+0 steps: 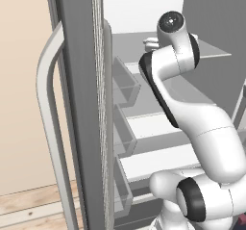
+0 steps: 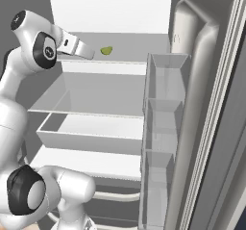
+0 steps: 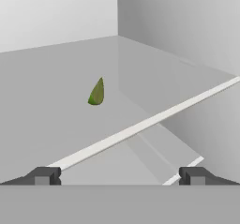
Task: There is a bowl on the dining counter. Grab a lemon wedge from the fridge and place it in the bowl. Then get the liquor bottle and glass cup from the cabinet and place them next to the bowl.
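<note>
1. The fridge (image 2: pixel 202 80) is standing open, and the arm is reaching in at the level of the upper shelf (image 2: pixel 120 56).
2. The fingers (image 3: pixel 119 176) are standing spread as wide as they go, holding nothing; in the hand view the two tips are showing well apart.
3. The lemon wedge (image 3: pixel 96 93) is lying alone on that shelf, ahead of the fingers and a little toward the left tip, apart from both. In the right base view the lemon wedge (image 2: pixel 106 50) is sitting just beyond the hand, toward the back wall.
4. It is looking small, greenish-yellow and pointed at one end, so it is probably very light, and likely to slide on the smooth shelf if one finger is touching it first.
5. The flesh is likely soft and wet, the rind firmer; a hard squeeze is risking a crush or a slip.
6. The best hold is probably across its thick middle, one finger on each flat face, with both tips dropping low to the shelf.
</note>
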Controlling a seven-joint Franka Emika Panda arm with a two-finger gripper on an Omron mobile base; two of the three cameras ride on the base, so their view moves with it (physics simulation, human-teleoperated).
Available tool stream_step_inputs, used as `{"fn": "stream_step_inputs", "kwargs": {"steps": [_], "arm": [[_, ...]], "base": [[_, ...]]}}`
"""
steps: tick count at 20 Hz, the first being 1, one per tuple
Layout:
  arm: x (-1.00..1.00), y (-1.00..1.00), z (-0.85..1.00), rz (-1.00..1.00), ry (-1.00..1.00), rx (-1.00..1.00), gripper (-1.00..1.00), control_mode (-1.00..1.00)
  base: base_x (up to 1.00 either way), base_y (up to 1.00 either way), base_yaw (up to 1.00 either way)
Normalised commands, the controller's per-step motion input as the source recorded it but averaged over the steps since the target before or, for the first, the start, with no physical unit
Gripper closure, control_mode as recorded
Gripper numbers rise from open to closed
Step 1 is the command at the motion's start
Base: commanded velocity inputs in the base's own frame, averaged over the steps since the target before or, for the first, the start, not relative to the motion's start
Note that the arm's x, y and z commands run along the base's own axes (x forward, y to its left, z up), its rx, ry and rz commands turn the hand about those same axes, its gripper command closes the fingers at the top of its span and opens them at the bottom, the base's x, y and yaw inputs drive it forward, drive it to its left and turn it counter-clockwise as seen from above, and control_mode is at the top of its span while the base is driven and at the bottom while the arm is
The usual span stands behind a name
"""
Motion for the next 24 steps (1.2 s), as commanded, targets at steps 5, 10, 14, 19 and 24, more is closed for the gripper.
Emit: {"fn": "stream_step_inputs", "kwargs": {"steps": [5, 10, 14, 19, 24], "arm": [[0.44, -0.02, 0.0, 0.0, 0.0, 0.0, -1.0, -1.0], [0.28, -0.03, -0.05, 0.0, 0.0, 0.0, -1.0, -1.0], [0.23, -0.05, -0.03, 0.0, 0.0, 0.0, -1.0, -1.0], [0.24, -0.06, -0.02, 0.0, 0.0, 0.0, -1.0, -1.0], [0.28, -0.02, 0.0, 0.0, 0.0, 0.0, -1.0, -1.0]], "base": [[0.0, 0.0, 0.0], [0.0, 0.0, 0.0], [0.0, 0.0, 0.0], [0.0, 0.0, 0.0], [0.0, 0.0, 0.0]]}}
